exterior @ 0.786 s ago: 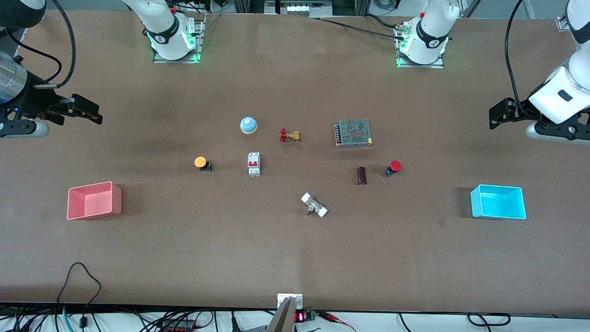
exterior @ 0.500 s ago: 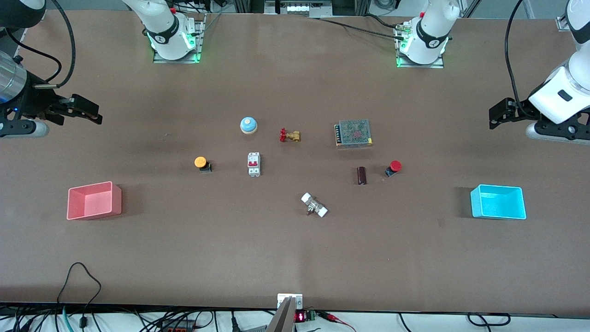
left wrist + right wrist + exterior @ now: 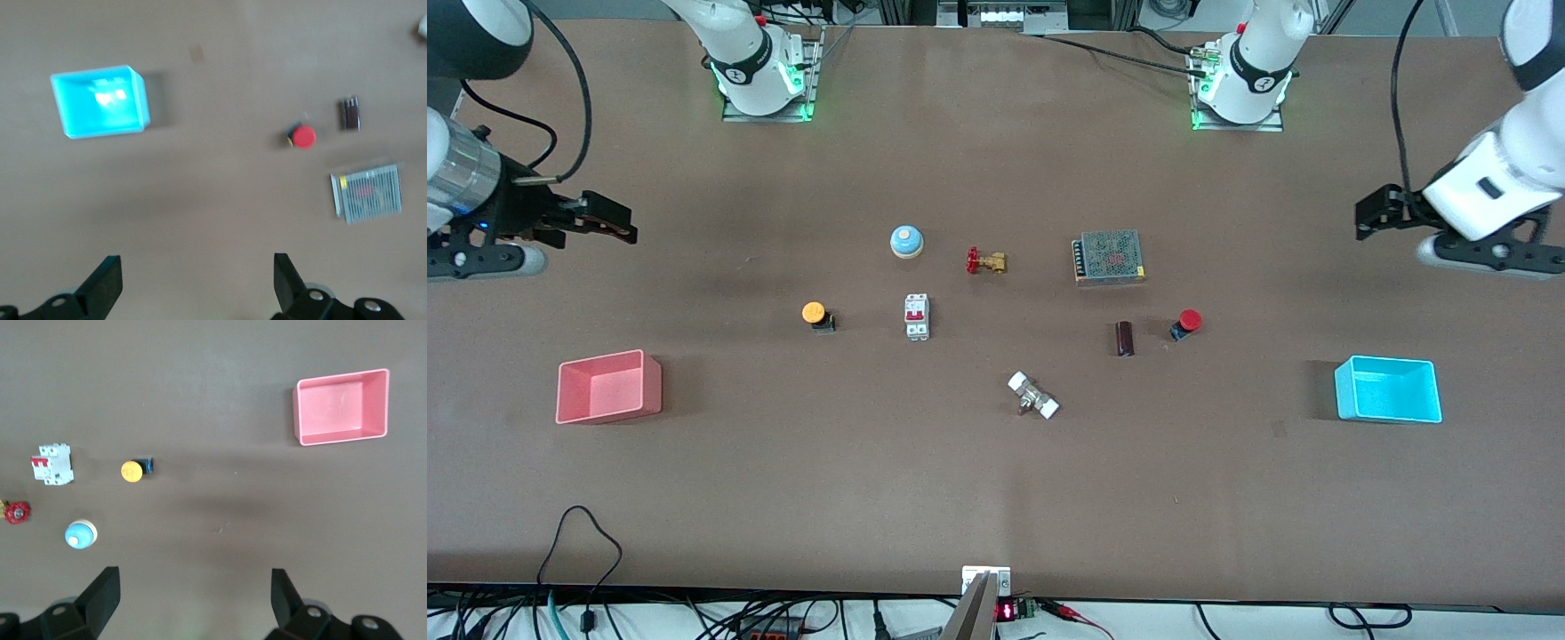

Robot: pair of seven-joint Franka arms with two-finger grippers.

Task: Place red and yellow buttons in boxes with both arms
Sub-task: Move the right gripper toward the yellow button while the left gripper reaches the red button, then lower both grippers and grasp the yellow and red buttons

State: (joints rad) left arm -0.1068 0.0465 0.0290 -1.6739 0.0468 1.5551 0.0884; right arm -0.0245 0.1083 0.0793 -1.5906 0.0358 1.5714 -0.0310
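The red button (image 3: pixel 1188 323) (image 3: pixel 303 137) lies on the table toward the left arm's end, beside a dark cylinder. The yellow button (image 3: pixel 816 315) (image 3: pixel 134 470) lies toward the right arm's end. The cyan box (image 3: pixel 1388 389) (image 3: pixel 100 101) stands near the left arm's end of the table, the pink box (image 3: pixel 608 386) (image 3: pixel 342 407) near the right arm's end. My left gripper (image 3: pixel 1371 213) (image 3: pixel 193 283) is open and empty, up over bare table beside the cyan box's end. My right gripper (image 3: pixel 609 225) (image 3: pixel 193 600) is open and empty, up over bare table above the pink box's end.
In the middle lie a blue dome bell (image 3: pixel 906 241), a brass valve with red handle (image 3: pixel 985 261), a white breaker (image 3: pixel 917 316), a meshed power supply (image 3: pixel 1109 257), a dark cylinder (image 3: pixel 1125 338) and a white-capped fitting (image 3: pixel 1033 396). Cables hang at the table's near edge.
Both grippers have shifted a little toward the table's middle, the left one also slightly up in the front view. Nothing on the table has moved.
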